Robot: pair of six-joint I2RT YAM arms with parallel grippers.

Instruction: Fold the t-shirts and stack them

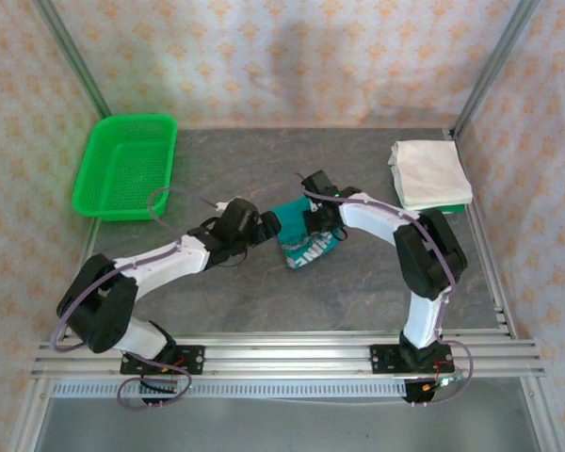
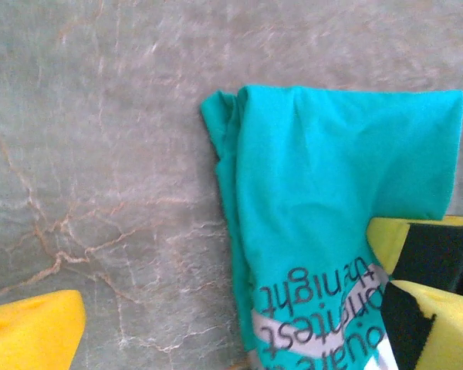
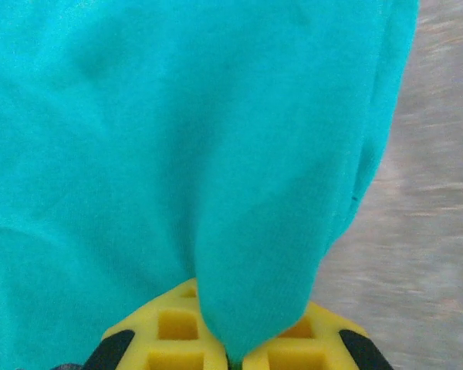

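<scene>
Right gripper [image 3: 230, 353]: yellow fingers pinched together on a fold of the teal t-shirt [image 3: 177, 154].
Left gripper [image 2: 230, 314]: jaws spread wide, holding nothing; one finger beside the shirt's printed edge, the other over bare table [image 2: 100, 154].
Teal shirt's place: partly folded on the table, between both grippers.
White t-shirts [image 1: 429, 172]: folded stack, well beyond the right gripper on its right; a green edge [image 1: 460, 208] beneath is probably another shirt.
Basket [image 1: 124, 165]: green mesh, well left of the left gripper.
</scene>
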